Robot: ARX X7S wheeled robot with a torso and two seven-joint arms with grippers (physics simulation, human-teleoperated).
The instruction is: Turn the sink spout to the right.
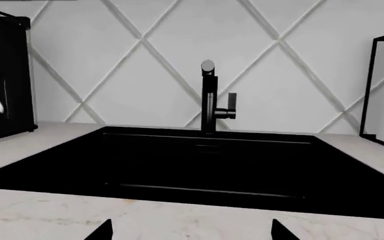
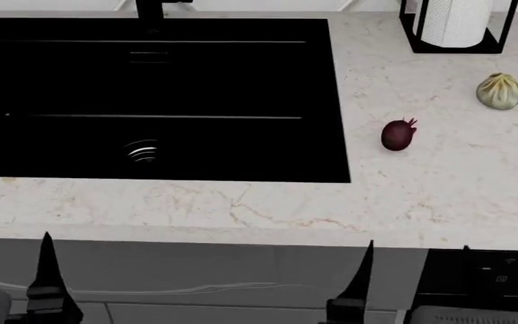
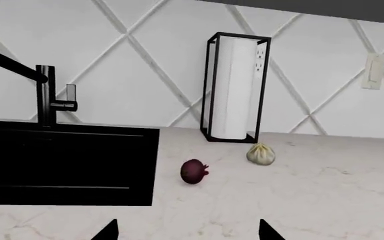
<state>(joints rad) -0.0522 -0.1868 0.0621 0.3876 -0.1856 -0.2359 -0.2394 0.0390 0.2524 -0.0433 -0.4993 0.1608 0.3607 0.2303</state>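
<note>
Dark pointed fingertips of the left hand (image 1: 190,231) stand spread apart, holding nothing, just short of the marble surface's front edge. Straight ahead of it lies the sink (image 1: 205,170), and beyond that, at the far rim, rises the sink spout (image 1: 209,97), its arm aimed toward the hand. The right hand (image 3: 186,231) also hangs spread and empty; ahead of it sit a dark red bulb (image 3: 193,171), a pale dumpling (image 3: 261,154) and a paper-towel holder (image 3: 235,87).

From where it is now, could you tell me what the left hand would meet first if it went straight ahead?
Probably the faucet: it stands nearly centred ahead of the open left hand, beyond the open sink. The way there looks free, though depth is hard to judge.
</note>
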